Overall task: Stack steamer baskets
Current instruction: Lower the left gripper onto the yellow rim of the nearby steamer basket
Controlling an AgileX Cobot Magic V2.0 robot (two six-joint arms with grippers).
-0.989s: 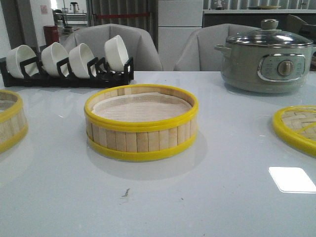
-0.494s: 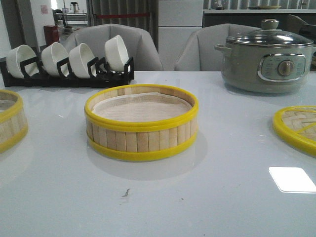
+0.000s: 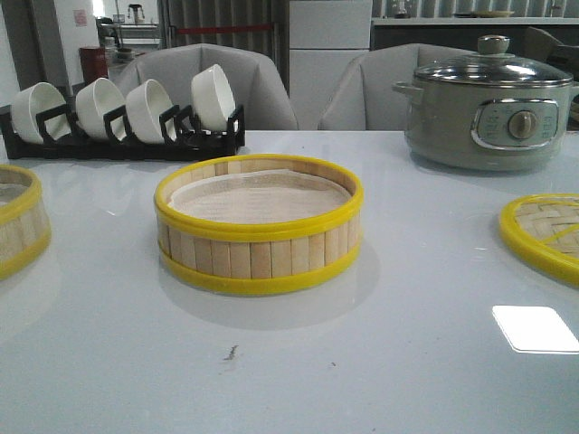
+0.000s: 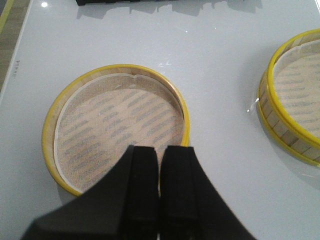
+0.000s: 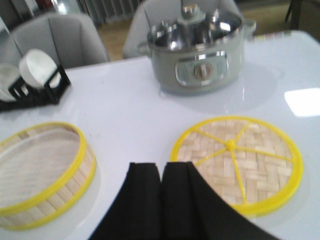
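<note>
The white table (image 3: pixel 407 362) carries everything, and nothing is stacked yet. Two steamer baskets are set on it, well apart: the centre basket (image 3: pixel 259 224) stands in the middle, and the left basket (image 4: pixel 116 125) lies toward the table's left edge, cut off at the border of the front view. The grey pot (image 3: pixel 488 107) stands at the back right, the bowl rack (image 3: pixel 122 117) at the back left, and the woven lid (image 5: pixel 236 161) lies flat on the right.

The left gripper (image 4: pixel 160 200) is held above the near rim of the left basket, its fingers pressed together and empty. The right gripper (image 5: pixel 161 200) is held beside the lid, its fingers likewise pressed together on nothing.

The step in hand is judged to be the pick-up of the left basket. The fingers are best spread first, then lowered so that one goes inside the wall and one outside, the slats being pinched without the liner being caught. The basket is best kept level, carried over the centre basket, and lowered with the rims lined up all round before release.
</note>
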